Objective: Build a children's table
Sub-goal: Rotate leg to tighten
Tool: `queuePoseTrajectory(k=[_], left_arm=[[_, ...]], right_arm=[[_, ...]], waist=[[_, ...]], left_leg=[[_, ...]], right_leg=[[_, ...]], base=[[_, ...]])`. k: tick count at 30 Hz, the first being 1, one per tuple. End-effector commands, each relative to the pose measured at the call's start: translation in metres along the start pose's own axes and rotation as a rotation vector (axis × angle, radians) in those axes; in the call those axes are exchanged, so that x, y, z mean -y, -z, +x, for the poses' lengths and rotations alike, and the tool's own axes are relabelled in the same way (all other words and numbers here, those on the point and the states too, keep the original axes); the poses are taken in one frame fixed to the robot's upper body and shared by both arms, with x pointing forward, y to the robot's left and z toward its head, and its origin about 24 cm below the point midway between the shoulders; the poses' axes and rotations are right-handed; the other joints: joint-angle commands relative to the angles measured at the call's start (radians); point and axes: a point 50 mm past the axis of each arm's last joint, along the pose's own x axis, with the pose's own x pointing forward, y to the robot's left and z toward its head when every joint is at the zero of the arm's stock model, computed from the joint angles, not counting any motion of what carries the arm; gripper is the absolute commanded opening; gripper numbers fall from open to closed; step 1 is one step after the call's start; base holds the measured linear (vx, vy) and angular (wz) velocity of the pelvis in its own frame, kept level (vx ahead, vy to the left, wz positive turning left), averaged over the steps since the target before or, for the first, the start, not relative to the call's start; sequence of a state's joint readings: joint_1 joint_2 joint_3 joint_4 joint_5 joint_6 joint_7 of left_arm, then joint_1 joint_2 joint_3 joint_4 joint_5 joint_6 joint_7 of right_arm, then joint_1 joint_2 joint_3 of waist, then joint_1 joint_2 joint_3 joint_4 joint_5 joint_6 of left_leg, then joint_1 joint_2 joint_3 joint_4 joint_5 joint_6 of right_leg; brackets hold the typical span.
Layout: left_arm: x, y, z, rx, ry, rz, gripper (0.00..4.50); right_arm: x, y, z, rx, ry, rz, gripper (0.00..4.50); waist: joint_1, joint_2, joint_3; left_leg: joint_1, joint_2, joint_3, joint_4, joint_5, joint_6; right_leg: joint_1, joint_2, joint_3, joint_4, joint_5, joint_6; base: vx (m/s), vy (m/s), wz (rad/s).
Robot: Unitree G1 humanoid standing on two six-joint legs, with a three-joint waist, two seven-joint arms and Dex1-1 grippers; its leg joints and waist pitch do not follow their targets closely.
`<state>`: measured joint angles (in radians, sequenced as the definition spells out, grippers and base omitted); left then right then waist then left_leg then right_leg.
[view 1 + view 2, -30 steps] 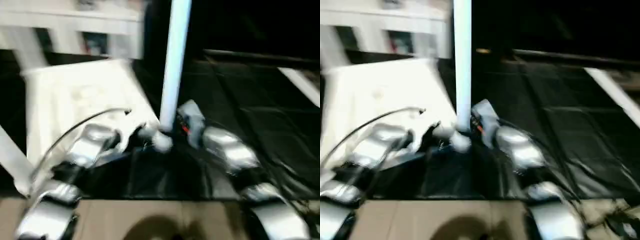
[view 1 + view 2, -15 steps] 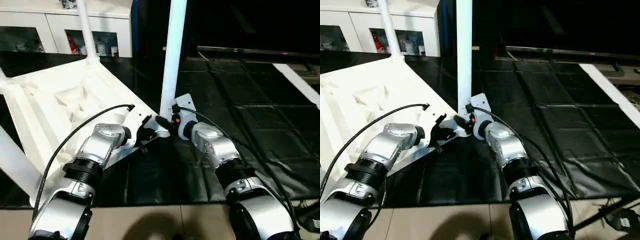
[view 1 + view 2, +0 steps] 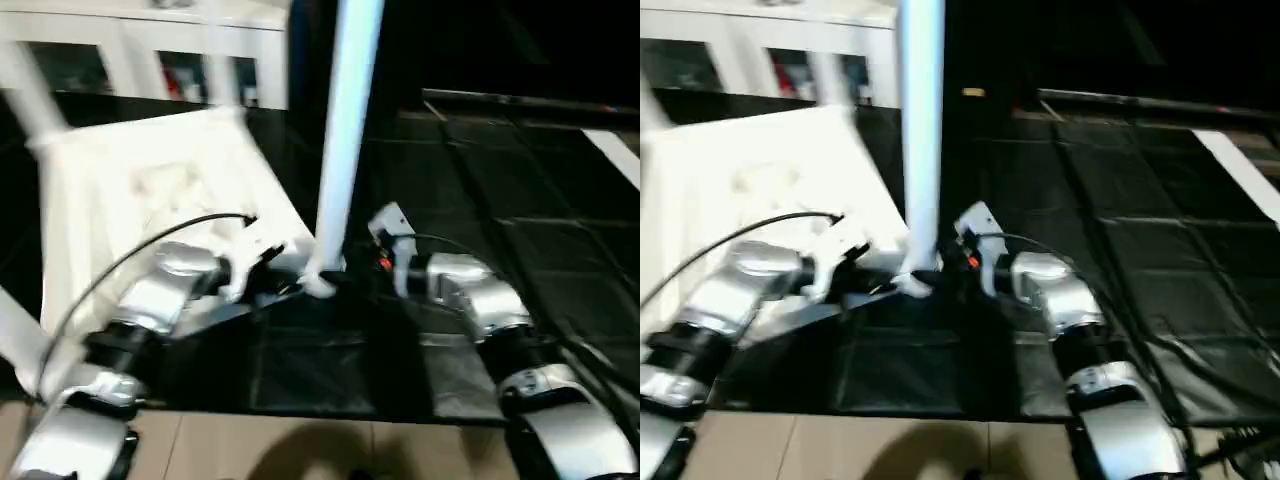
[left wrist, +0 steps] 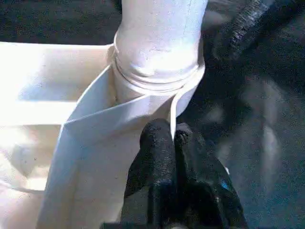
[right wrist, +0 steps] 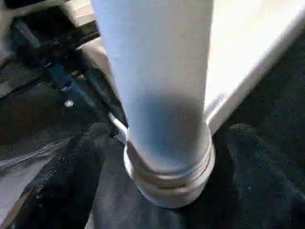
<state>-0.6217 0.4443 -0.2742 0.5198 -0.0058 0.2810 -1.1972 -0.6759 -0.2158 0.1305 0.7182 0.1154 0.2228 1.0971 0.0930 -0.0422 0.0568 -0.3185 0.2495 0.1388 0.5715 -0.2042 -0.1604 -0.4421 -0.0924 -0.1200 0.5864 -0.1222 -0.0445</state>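
The white plastic ribbed table top (image 3: pixel 150 190) lies upside down at left of frame. The left gripper (image 4: pixel 167 143) pinches its rim beside the corner socket (image 4: pixel 157 71) — the right gripper (image 5: pixel 162 143) straddles the upright long white tapered leg (image 3: pixel 345 130), fingers apart.

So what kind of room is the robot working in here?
Probably an indoor room set up as a work area: black floor mats cover a tan floor, a white glass-door cabinet lines the far wall, and the upturned table top lies on the mats.
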Motion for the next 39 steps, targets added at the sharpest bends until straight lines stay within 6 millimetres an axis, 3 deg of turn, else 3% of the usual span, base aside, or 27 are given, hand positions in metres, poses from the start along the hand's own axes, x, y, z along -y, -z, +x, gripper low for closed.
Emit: queuePoseTrajectory(k=[1, 4, 5, 7, 12, 14, 18, 19, 25, 39], left_arm=[[0.009, -0.007, 0.004, 0.014, 0.107, 0.06, 0.0], [0.013, -0.004, 0.0, -0.01, 0.164, 0.093, 0.0], [0.016, -0.002, -0.002, -0.026, 0.212, 0.12, 0.0], [0.018, -0.002, -0.002, -0.029, 0.237, 0.13, 0.0], [0.025, -0.002, -0.003, -0.034, 0.325, 0.166, 0.0], [0.026, -0.002, -0.002, -0.036, 0.335, 0.172, 0.0], [0.029, -0.002, -0.001, -0.045, 0.36, 0.191, 0.0], [0.029, -0.002, -0.001, -0.047, 0.363, 0.196, 0.0], [0.032, -0.002, 0.001, -0.054, 0.38, 0.212, 0.0], [0.032, -0.001, 0.0, -0.066, 0.376, 0.22, 0.0]], right_arm=[[0.002, -0.006, -0.007, -0.006, -0.04, -0.04, 4.44], [0.001, -0.008, -0.013, -0.016, -0.096, -0.063, 4.44], [0.0, -0.009, -0.016, -0.025, -0.146, -0.079, 4.44], [-0.001, -0.009, -0.016, -0.031, -0.174, -0.087, 4.44], [-0.004, -0.009, -0.014, -0.04, -0.247, -0.114, 4.44], [-0.005, -0.009, -0.014, -0.04, -0.264, -0.116, 4.44], [-0.01, -0.009, -0.011, -0.033, -0.337, -0.119, 4.44], [-0.011, -0.009, -0.011, -0.028, -0.351, -0.115, 4.16], [-0.017, -0.008, -0.004, -0.013, -0.406, -0.1, 3.91], [-0.02, -0.005, -0.001, -0.018, -0.455, -0.077, 2.61]], waist=[[0.002, 0.005, -0.074], [0.006, 0.004, -0.07], [0.009, 0.001, -0.073], [0.011, -0.001, -0.075], [0.022, -0.001, -0.075], [0.023, -0.008, -0.072], [0.023, -0.008, -0.071], [0.024, -0.01, -0.071], [0.026, -0.008, -0.072], [0.023, -0.008, -0.074]], left_leg=[[-0.01, -0.023, 0.041, -0.058, -0.15, 0.066], [-0.013, -0.022, 0.046, -0.056, -0.177, 0.059], [-0.014, -0.024, 0.045, -0.055, -0.179, 0.06], [-0.019, -0.024, 0.045, -0.054, -0.157, 0.063], [-0.017, -0.023, 0.048, -0.053, -0.139, 0.059], [-0.02, -0.023, 0.049, -0.053, -0.154, 0.056], [-0.023, -0.023, 0.046, -0.052, -0.179, 0.045], [-0.02, -0.023, 0.047, -0.052, -0.183, 0.045], [-0.024, -0.021, 0.045, -0.052, -0.164, 0.041], [-0.03, -0.022, 0.043, -0.051, -0.15, 0.035]], right_leg=[[0.076, -0.031, 0.045, -0.051, -0.304, -0.174], [0.074, -0.029, 0.054, -0.045, -0.292, -0.19], [0.078, -0.031, 0.054, -0.042, -0.3, -0.187], [0.081, -0.031, 0.056, -0.038, -0.279, -0.188], [0.076, -0.03, 0.06, -0.033, -0.249, -0.202], [0.076, -0.03, 0.062, -0.035, -0.279, -0.194], [0.077, -0.033, 0.063, -0.037, -0.33, -0.173], [0.075, -0.031, 0.063, -0.038, -0.339, -0.168], [0.075, -0.032, 0.064, -0.035, -0.327, -0.168], [0.08, -0.032, 0.062, -0.032, -0.319, -0.162]], base=[[0.0, 0.0, 0.0], [0.0, 0.0, 0.0], [0.0, 0.0, 0.0], [0.0, 0.0, 0.0], [0.0, 0.0, 0.0], [0.0, 0.0, 0.0], [0.0, 0.0, 0.0], [0.0, 0.0, 0.0], [0.0, 0.0, 0.0], [0.0, 0.0, 0.0]])
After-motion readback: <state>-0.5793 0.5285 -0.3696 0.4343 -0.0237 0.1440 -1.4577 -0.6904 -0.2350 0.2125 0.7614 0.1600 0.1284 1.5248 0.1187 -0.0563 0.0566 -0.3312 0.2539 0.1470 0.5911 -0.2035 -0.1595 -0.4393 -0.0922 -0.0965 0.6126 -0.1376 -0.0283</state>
